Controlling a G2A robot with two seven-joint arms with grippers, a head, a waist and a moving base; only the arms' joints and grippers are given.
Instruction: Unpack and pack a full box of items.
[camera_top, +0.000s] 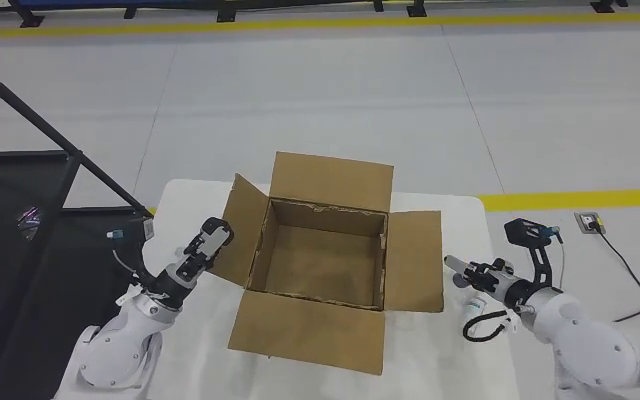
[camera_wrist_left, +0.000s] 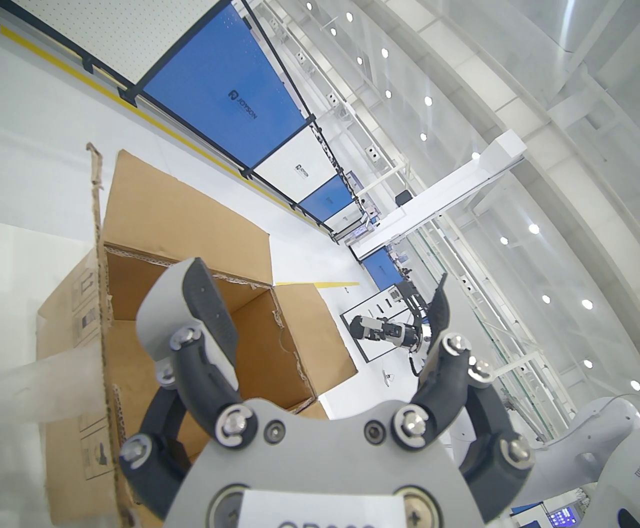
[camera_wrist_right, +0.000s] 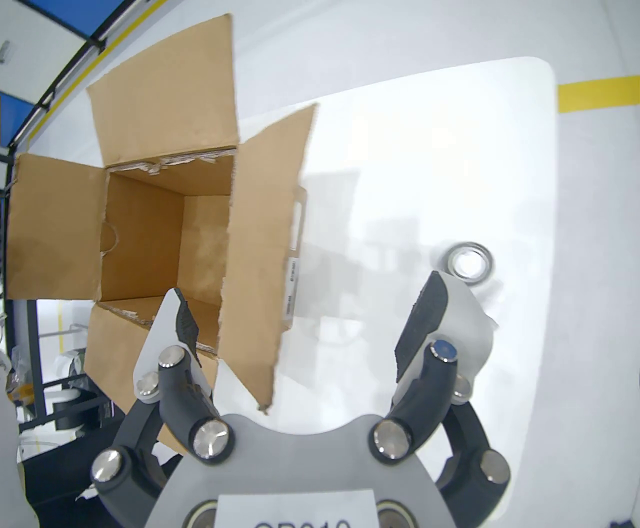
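The cardboard box (camera_top: 330, 215) is sitting mid-table on the white table (camera_top: 440, 350), its 4 flaps folded outward and its inside looking bare. It is lying between the 2 arms. The left gripper (camera_top: 213, 236) is hovering just beside the left flap and the right gripper (camera_wrist_right: 305, 295) just off the right flap, both with fingers spread and holding nothing. A small can (camera_wrist_right: 469, 262) is resting on the table near the right gripper, so the right arm is probably better placed to pack it.

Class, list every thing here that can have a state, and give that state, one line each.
cardboard box: upright, all four flaps open, nothing visible inside
left end effector: open, holding nothing
right end effector: open, holding nothing
small can: standing upright on the table, apart from the box
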